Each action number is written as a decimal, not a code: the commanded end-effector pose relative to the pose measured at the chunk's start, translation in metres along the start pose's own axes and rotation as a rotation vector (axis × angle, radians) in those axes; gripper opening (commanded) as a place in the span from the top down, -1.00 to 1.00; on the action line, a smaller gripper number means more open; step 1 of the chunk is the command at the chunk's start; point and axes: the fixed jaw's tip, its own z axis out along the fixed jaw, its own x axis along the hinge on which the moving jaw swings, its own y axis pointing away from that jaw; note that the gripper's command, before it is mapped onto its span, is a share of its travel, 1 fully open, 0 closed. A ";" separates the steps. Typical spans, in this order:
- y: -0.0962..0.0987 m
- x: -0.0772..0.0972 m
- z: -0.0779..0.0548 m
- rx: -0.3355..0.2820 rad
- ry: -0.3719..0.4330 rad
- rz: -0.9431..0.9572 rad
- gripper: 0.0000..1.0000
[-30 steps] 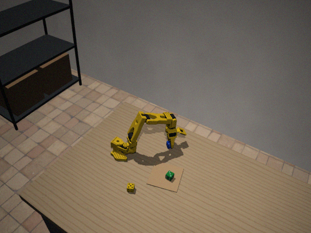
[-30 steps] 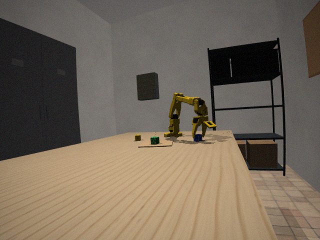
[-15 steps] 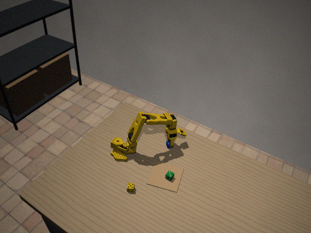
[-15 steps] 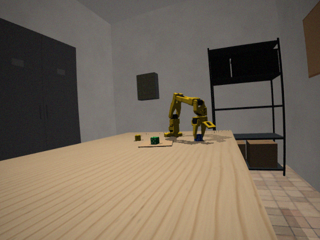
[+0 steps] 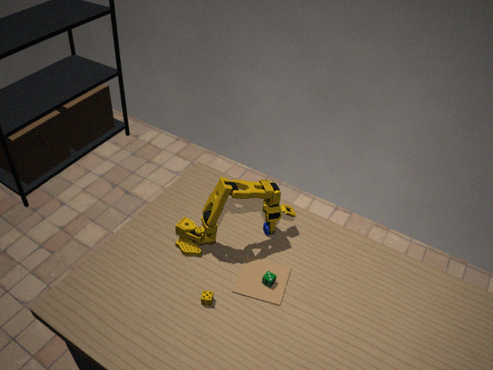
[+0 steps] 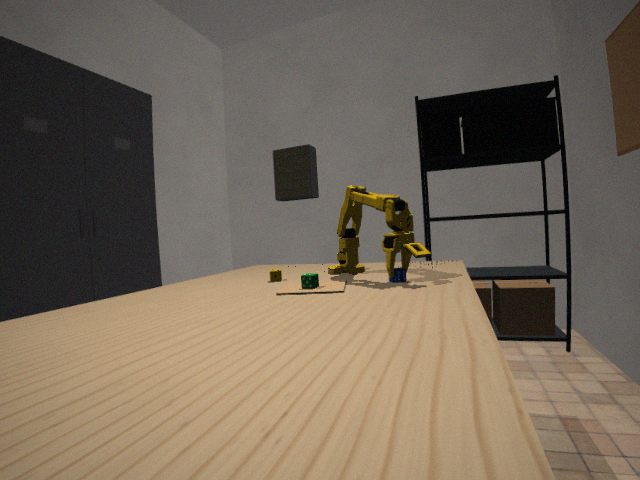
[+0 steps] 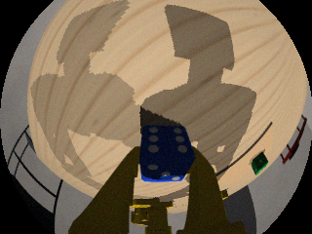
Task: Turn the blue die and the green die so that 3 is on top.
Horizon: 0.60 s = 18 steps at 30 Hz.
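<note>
The claw [image 5: 271, 230] [image 6: 398, 275] [image 7: 166, 151] stands narrow, its fingers closed on the blue die [image 5: 266, 228] [image 6: 399, 274] [image 7: 164, 141], one to each side, low at the surface [image 5: 338, 302] [image 6: 258, 387] [image 7: 141, 29] and off the mat [image 5: 253, 285] [image 6: 328, 290] [image 7: 246, 163]. That side grip presumably serves to lift it and carry it over. What looks like a three faces up, so no turn seems needed. The green die [image 5: 269, 278] [image 6: 309, 280] [image 7: 259, 163] sits on the mat, where it has to finish; its top pips are too small for me to count surely. Farther off, the yellow die [image 5: 206, 297] [image 6: 275, 275] lies apart on bare wood, five up, best left alone. From above, a finger covers part of the blue die; its underside is hidden, and I can't tell whether it touches the wood.
</note>
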 end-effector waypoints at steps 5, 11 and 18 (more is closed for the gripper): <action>-0.002 -0.005 -0.006 -0.004 -0.041 0.003 0.68; -0.002 -0.005 -0.006 -0.004 -0.041 0.003 0.82; -0.002 -0.005 -0.006 -0.004 -0.041 0.003 1.00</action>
